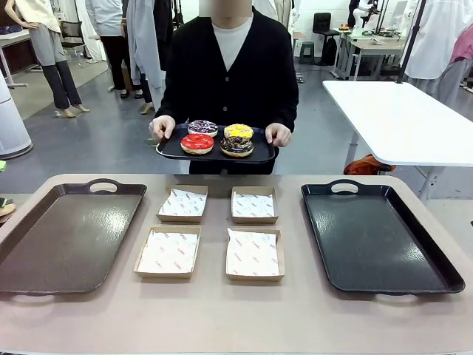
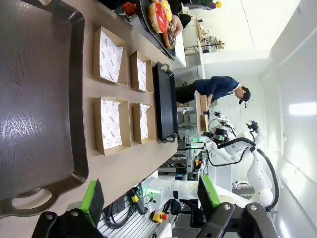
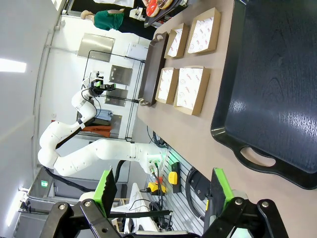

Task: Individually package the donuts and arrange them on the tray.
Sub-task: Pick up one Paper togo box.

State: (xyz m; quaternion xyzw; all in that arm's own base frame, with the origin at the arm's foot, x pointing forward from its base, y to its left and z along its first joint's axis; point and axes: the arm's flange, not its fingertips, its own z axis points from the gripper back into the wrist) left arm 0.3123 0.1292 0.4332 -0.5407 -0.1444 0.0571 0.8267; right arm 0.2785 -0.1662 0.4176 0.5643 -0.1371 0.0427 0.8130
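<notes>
Four donuts [image 1: 196, 143] on hand-held platter [image 1: 168, 151], far beyond my wide left claw [image 2: 149, 191], right claw [image 3: 163, 183]; four boxes [image 1: 168, 252], two trays [image 1: 66, 237].

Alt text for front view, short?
A person at the table's far side holds a small black tray carrying four donuts. Four paper-lined boxes sit on the table between a brown tray at left and a large black tray at right.
</notes>
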